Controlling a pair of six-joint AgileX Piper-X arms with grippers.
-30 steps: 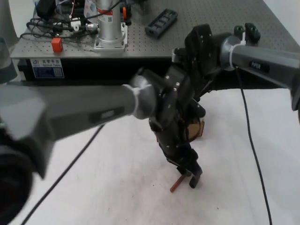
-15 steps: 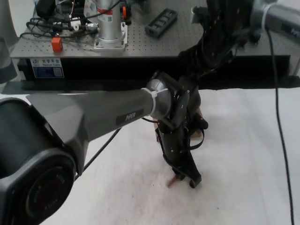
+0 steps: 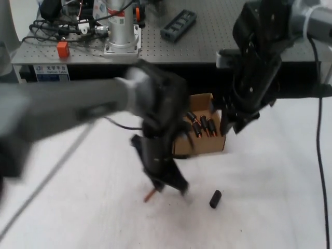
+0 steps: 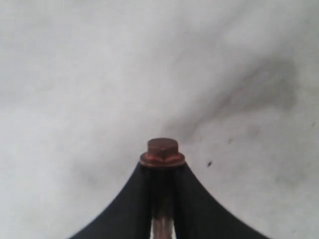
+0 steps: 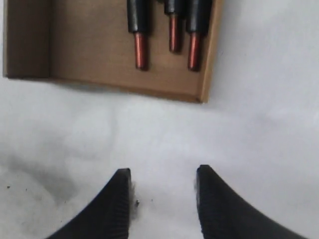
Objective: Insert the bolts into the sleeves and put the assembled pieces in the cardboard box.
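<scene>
High view: the left fingers [image 3: 171, 179] hang low over the white desk [image 3: 270, 218], near and left of the cardboard box [image 3: 199, 148], clenched on a copper bolt [image 3: 150, 195] whose end sticks out to the left just above the surface; contact between it and the desk cannot be made out. Left wrist view: the two dark left fingers [image 4: 134, 204] are pressed together on the shank of the bolt [image 4: 162, 152], its hexagonal head and flange sitting just beyond the fingertips over bare desk. To the right of the bolt, apart from it, a loose black sleeve [image 3: 215, 198] lies on the desk, near of the box. The right fingers [image 3: 228, 124] hang at the right edge of the cardboard box. Right wrist view: the right fingers [image 5: 117, 209] are spread apart and grasp nothing, poised above the desk just outside one wall of the cardboard box [image 5: 75, 59]. Inside lie the assembled pieces [image 5: 137, 30], four black sleeves side by side with copper bolt ends showing; the high view places these assembled pieces [image 3: 202, 126] in the right part of the box. At the far side stands a perforated board [image 3: 207, 41].
</scene>
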